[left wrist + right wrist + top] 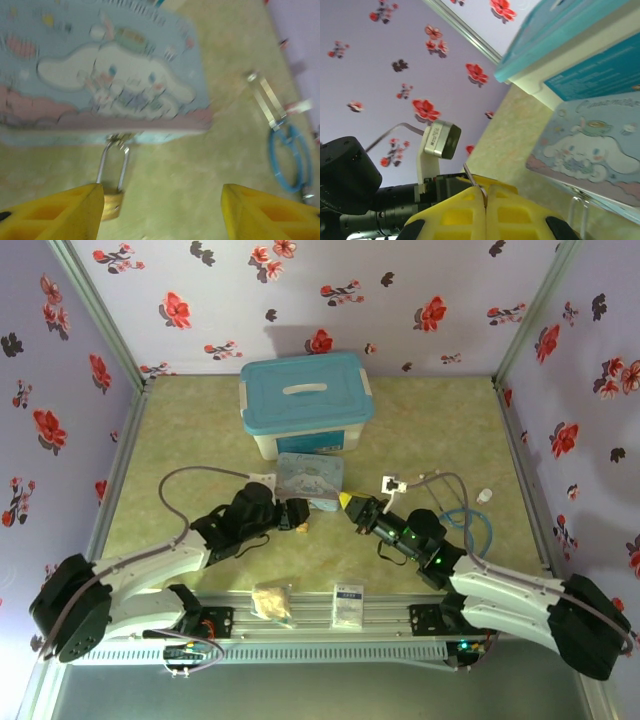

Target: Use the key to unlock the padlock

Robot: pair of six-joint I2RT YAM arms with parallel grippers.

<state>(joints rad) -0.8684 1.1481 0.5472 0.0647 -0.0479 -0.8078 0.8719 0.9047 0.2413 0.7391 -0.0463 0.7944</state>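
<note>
From above, the cartoon tin (310,480) lies just in front of the blue-lidded box (305,400). The left gripper (297,515) sits at the tin's near-left corner and the right gripper (347,502) at its near-right corner. Both point in towards the tin's near edge.

From the left wrist, the padlock (112,200) hangs off the tin's near edge. Its thin silver shackle (112,160) is hooked through a small latch at the rim, and the brass body lies on the table just in front of the tin. The left gripper's yellow fingers (50,215) are spread wide, with nothing between them. The brass body sits right against the inner edge of one finger, but the blur hides whether they touch.

From the right wrist, the right gripper's fingers are pressed together. A thin dark sliver, which I take to be the key (471,175), is nipped in the seam and pokes past the tips. The tin lies off to one side, and a pale curved loop below its near edge is probably the shackle.

The padlock looks small, rigid, light and smooth. Tethered by its shackle, it will likely swing or skid when pushed. The flat faces of the brass body seem the best place to clamp it, leaving the keyhole end free. The key is stiff but thin, so it may twist between the pads.
</note>
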